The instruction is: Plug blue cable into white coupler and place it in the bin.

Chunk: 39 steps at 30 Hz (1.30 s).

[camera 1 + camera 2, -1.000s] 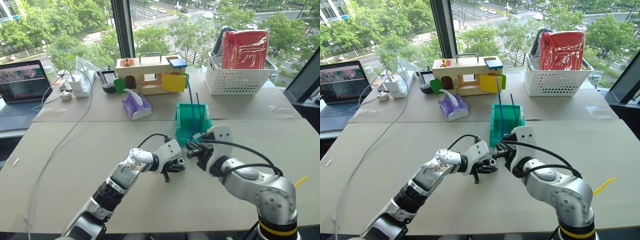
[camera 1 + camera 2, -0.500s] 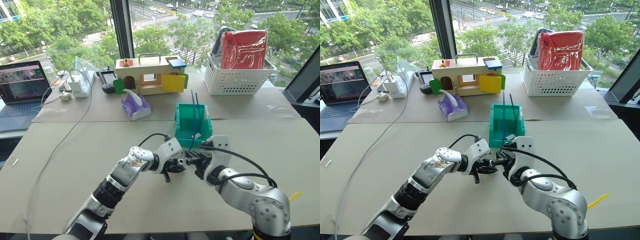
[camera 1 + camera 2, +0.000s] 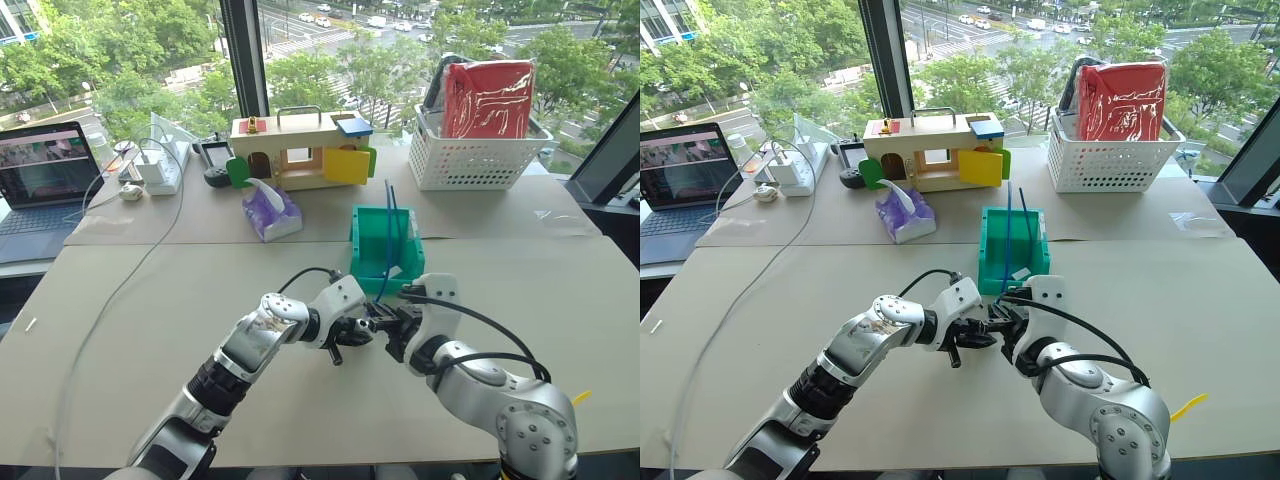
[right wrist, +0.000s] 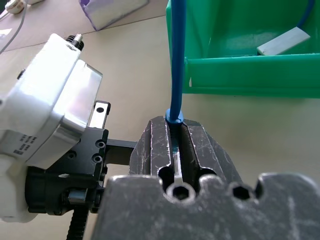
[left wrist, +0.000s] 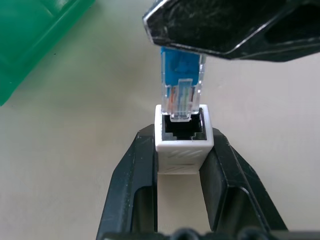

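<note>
My left gripper (image 5: 183, 141) is shut on the white coupler (image 5: 182, 145), whose dark socket faces the right gripper. My right gripper (image 4: 175, 125) is shut on the blue cable (image 4: 177, 60) just behind its clear plug (image 5: 180, 95). The plug's tip reaches the mouth of the socket, and most of the plug is still outside. Both grippers meet just above the table in front of the teal-green bin (image 3: 362, 262). From the right gripper (image 3: 386, 322) the cable rises and loops back over the bin. The left gripper (image 3: 356, 331) points right.
A flat white piece (image 4: 285, 41) lies inside the bin. Behind it stand a wooden toy house (image 3: 300, 150), a purple tissue pack (image 3: 270, 212) and a white lattice basket (image 3: 475, 160). A laptop (image 3: 45, 170) and a long grey-white cord (image 3: 110, 290) lie on the left.
My right gripper has sunk and drifted left with the plug, closing the gap to the coupler. The cable loop shifted with it. My left gripper stayed in place.
</note>
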### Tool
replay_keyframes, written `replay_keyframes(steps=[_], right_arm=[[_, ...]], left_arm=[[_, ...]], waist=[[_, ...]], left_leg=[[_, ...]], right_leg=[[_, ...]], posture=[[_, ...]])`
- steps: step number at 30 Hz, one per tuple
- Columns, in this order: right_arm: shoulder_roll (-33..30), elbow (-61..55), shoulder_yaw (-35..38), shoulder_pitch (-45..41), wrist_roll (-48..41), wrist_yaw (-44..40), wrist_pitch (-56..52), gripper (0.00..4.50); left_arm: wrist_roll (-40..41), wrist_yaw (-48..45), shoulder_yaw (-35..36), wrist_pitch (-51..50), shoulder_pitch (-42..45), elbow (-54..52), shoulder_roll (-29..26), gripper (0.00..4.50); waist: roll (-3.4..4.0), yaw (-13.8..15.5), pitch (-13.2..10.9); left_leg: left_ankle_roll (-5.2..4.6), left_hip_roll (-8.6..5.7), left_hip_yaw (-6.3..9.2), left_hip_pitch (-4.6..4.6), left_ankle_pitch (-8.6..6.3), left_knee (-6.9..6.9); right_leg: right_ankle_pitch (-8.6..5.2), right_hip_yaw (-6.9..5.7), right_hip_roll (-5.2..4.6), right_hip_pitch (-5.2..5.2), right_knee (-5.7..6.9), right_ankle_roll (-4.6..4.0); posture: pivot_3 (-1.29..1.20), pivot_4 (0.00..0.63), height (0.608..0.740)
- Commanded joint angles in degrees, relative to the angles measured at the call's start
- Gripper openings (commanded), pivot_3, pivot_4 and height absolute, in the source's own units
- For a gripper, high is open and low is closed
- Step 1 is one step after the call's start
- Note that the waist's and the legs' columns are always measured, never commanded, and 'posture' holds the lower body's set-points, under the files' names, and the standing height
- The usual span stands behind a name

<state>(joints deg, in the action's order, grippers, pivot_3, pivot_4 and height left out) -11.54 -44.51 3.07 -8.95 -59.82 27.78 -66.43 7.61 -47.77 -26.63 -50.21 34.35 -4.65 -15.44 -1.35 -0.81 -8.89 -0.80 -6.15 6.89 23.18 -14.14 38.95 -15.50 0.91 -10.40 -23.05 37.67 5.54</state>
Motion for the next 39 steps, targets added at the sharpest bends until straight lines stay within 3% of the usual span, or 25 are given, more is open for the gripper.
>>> replay_keyframes(steps=[1,10,24,39], right_arm=[[0.6,-2.4,0.4,0.6,-1.3,0.0,1.3,0.00],[2.5,-0.9,0.1,1.9,-1.8,0.2,1.1,0.00],[-2.1,0.1,1.5,1.7,-1.0,-1.0,0.0,0.00],[-2.7,1.7,-0.7,0.4,2.0,-2.1,-0.4,0.00]], left_arm=[[0.7,-0.1,-1.7,-1.8,-0.7,-0.2,-0.2,0.67],[1.5,0.2,-1.8,-2.9,-0.9,-2.0,-1.4,0.67],[1.9,1.1,-1.6,-2.4,-0.8,-2.0,-1.9,0.67],[2.4,1.6,-1.3,-2.7,-0.5,-1.8,-1.6,0.67]], waist=[[0.00,0.0,0.0],[0.01,-0.1,0.0],[0.01,-0.1,0.0],[0.01,-0.1,0.0]], left_leg=[[0.00,0.00,0.00,0.00,0.00,0.00],[0.00,0.01,0.00,-0.02,0.00,-0.01],[-0.01,0.01,-0.01,-0.04,0.00,-0.03],[-0.02,0.02,-0.01,-0.05,-0.01,-0.02]], right_leg=[[0.00,0.00,0.00,0.00,0.00,0.00],[0.00,0.02,0.02,-0.01,0.00,0.00],[0.00,0.02,0.03,-0.01,0.00,0.00],[0.00,0.02,0.03,0.01,-0.01,-0.01]], posture=[[0.00,0.150,0.740],[0.00,0.150,0.740],[0.00,0.150,0.740],[0.00,0.150,0.740]])
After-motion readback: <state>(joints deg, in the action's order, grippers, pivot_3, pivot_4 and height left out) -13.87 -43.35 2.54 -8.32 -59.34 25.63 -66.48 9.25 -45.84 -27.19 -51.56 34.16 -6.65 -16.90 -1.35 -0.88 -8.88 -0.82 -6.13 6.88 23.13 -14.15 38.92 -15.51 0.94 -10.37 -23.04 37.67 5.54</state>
